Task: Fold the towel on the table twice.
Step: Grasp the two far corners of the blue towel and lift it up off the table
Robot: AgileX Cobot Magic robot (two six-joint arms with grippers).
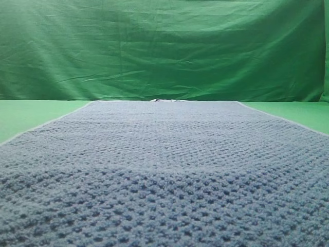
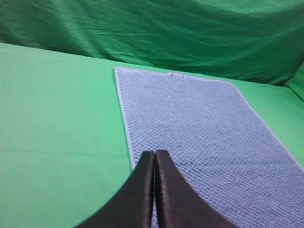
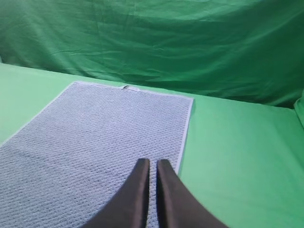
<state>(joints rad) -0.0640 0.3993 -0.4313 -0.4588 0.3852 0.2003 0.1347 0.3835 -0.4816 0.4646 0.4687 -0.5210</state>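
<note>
Soft, even light fills all views; the towel [image 1: 164, 175] blurs nearest the exterior lens, with a faint shadow band.

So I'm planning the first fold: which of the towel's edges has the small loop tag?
The far short edge of the towel, next to the green backdrop; its loop tag sits mid-edge. The long side edges show only plain pale hem.

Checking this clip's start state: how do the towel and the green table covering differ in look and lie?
The towel is blue-grey with a bumpy waffle weave; the table covering is plain, smooth green. The towel has a pale hem and a small loop at its far edge; the table covering shows no edge. The towel is a bounded rectangle; the table runs past it on both sides. Both lie flat, and the towel is not yet folded.
</note>
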